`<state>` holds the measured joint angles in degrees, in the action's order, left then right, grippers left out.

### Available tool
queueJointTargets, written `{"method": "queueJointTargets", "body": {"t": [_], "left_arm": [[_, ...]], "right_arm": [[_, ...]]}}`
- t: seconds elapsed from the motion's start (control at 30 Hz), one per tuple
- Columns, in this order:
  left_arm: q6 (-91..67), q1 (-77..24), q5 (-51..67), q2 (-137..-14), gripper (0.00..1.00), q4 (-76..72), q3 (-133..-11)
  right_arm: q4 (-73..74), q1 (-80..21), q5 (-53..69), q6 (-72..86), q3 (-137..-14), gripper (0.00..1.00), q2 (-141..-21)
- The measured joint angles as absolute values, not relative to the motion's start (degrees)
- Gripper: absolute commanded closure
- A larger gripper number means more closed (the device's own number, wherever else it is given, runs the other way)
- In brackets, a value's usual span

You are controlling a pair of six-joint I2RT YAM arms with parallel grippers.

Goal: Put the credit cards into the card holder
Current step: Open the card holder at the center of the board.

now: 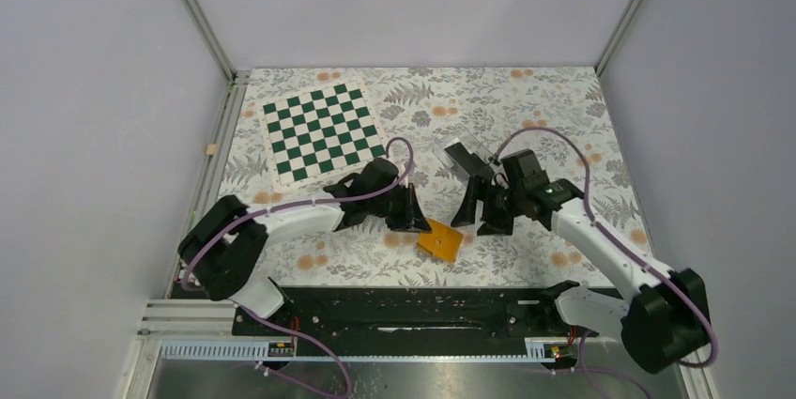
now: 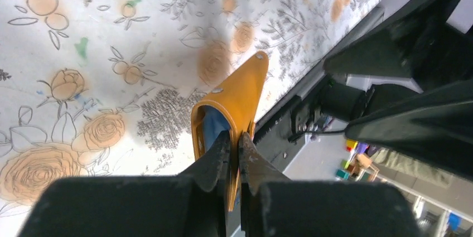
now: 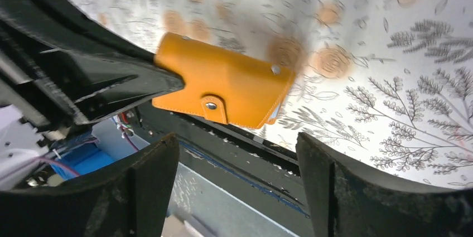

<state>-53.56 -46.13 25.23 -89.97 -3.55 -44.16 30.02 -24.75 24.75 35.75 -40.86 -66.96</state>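
Observation:
The card holder (image 1: 441, 240) is a small orange wallet with a snap button, raised off the flowered tablecloth near the table's front edge. My left gripper (image 1: 418, 221) is shut on one edge of the card holder (image 2: 237, 95), whose blue inside shows beside the left finger (image 2: 215, 161). In the right wrist view the card holder (image 3: 223, 81) hangs folded from the left gripper (image 3: 111, 89). My right gripper (image 1: 479, 216) stands just to its right, and the right gripper (image 3: 237, 142) is open with nothing in it. I see no loose credit cards.
A dark flat rectangular thing (image 1: 462, 159) lies behind the right gripper; whether it is cards or a box I cannot tell. A green-and-white chessboard (image 1: 322, 132) lies at the back left. The black mounting rail (image 1: 404, 305) runs along the near edge.

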Motion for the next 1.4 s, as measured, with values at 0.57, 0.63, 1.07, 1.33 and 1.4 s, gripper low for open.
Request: {"method": "queueJointTargets", "body": {"t": [0.57,0.63,1.07,1.33,1.4], "left_arm": [[-29.5,-46.1,41.5,-72.7,1.0,28.3,-61.2],[-29.1,-46.2,43.2,-72.7,1.0,29.1,-62.5],[-30.2,-46.2,40.6,-72.0,0.25,30.2,-63.7],[-34.5,-48.6,17.1,-64.0,0.27,36.1,-64.1],[-35.5,-51.5,11.8,-64.2,0.29,38.1,-65.1]], "right_arm": [[38.1,-25.0,53.3,20.4,-49.1,0.25,-63.2],[34.9,-25.2,57.2,22.6,-47.4,0.28,-63.0],[17.4,-27.4,65.6,37.4,-41.6,1.0,-61.2],[23.7,-27.4,54.3,36.7,-43.4,1.0,-60.4],[23.9,-27.5,50.5,38.0,-43.4,1.0,-58.8]]}}
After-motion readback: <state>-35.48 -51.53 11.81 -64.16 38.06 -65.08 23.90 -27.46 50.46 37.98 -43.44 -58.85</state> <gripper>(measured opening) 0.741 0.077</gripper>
